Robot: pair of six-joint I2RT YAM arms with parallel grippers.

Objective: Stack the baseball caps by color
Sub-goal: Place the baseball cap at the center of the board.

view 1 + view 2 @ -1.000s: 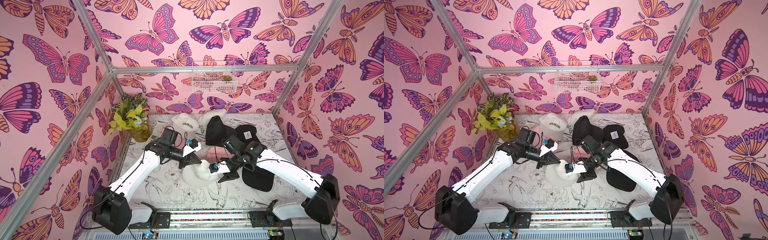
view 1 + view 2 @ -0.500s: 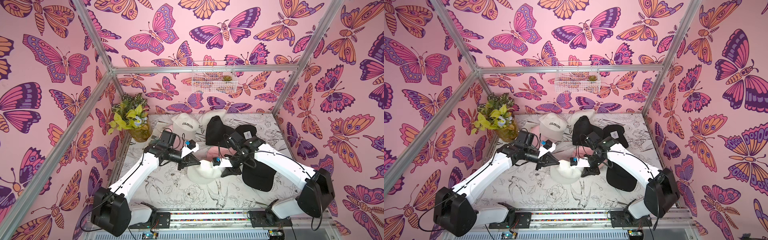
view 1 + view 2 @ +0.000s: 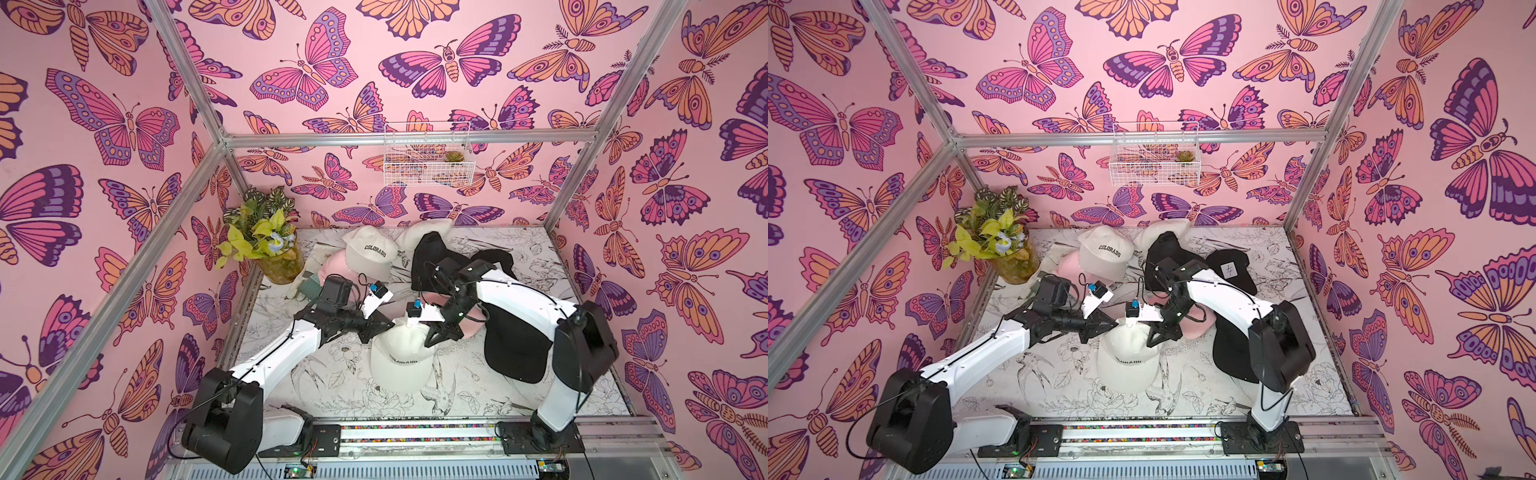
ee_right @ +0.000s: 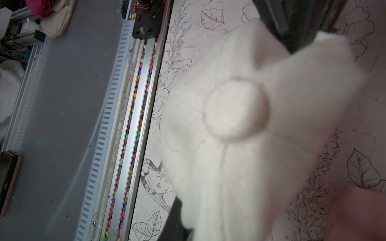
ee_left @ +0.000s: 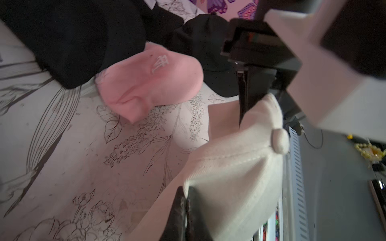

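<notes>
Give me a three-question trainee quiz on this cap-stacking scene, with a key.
1. True or false: the left gripper and the right gripper both pinch the near cream cap.
2. Its lettering reads: A) COLORADO B) TEXAS C) NEVADA
3. What colour is the cap with the white square patch?
Key: 1 true; 2 A; 3 black.

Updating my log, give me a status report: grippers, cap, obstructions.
Left gripper shut on cream cap edge. Right gripper shut on its crown. Pink cap close beside, not blocking.
</notes>
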